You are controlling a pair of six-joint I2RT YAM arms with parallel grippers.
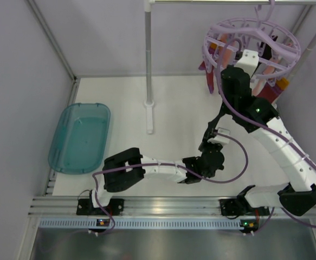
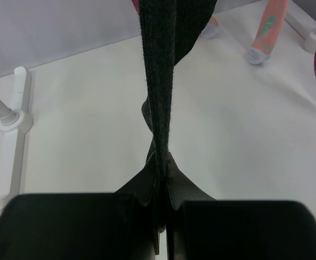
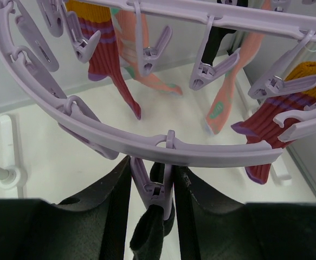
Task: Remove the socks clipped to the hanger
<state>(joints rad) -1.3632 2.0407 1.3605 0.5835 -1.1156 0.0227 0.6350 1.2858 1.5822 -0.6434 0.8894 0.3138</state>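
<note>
The lilac ring hanger [image 1: 288,40] hangs at the back right, with several socks clipped under it. In the right wrist view, magenta-red socks [image 3: 106,59], salmon socks [image 3: 228,97] and a red sock with a purple toe [image 3: 266,130] dangle from pegs. My right gripper [image 3: 152,181] is shut on the handles of the near peg [image 3: 156,190], which holds the top of a black sock [image 3: 149,233]. The black sock [image 2: 160,81] runs down taut into my left gripper [image 2: 161,168], which is shut on its lower end. The left gripper [image 1: 214,135] sits below the hanger.
A teal translucent tub [image 1: 81,136] lies at the table's left edge. A white metal pole [image 1: 148,65] stands mid-table on a foot [image 1: 149,116]. Grey walls close the back and sides. Purple cables loop beside both arms.
</note>
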